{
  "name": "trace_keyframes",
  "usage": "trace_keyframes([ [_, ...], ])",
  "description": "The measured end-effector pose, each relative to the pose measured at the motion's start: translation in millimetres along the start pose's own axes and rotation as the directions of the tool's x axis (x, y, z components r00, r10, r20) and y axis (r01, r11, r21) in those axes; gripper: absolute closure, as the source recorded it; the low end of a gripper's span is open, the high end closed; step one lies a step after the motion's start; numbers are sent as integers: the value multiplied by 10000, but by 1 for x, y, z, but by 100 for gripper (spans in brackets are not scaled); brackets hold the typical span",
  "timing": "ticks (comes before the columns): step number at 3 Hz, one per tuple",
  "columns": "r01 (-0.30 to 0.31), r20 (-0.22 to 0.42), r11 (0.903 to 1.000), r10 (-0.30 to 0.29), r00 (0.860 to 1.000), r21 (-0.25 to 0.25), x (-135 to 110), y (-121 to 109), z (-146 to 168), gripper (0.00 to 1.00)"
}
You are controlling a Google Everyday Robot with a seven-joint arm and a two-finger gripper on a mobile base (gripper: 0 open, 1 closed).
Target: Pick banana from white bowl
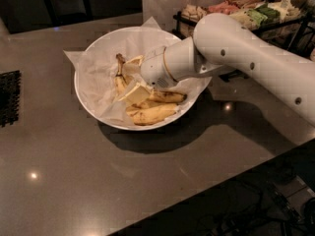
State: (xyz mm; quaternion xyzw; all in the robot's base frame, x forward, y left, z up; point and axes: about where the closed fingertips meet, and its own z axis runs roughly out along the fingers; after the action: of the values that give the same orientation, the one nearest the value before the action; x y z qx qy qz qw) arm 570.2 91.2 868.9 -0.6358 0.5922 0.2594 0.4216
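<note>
The white bowl [93,58], lined with crinkled white paper, stands on the dark table. The curved banana [119,81] lies at the bowl's left centre, its blackened stem pointing to the back. My gripper [132,77] reaches in from the right on a white arm and is down inside the bowl, right beside the curved banana. It is open, with one finger [133,61] behind the banana's body and the other finger [137,93] in front. I cannot tell whether they touch the banana. Two straighter spotted bananas [155,114] lie at the bowl's front right, under the wrist.
A black rack of packaged snacks [246,9] stands at the back right, behind the arm. A black mat [9,97] lies at the left edge. The table's front edge [206,186] runs diagonally at the lower right, with the floor below it.
</note>
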Motion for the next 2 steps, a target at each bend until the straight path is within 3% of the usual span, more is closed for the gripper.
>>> trace_keyframes([
  [2, -66, 30, 9999, 66, 10000, -115, 2, 3, 4, 74],
])
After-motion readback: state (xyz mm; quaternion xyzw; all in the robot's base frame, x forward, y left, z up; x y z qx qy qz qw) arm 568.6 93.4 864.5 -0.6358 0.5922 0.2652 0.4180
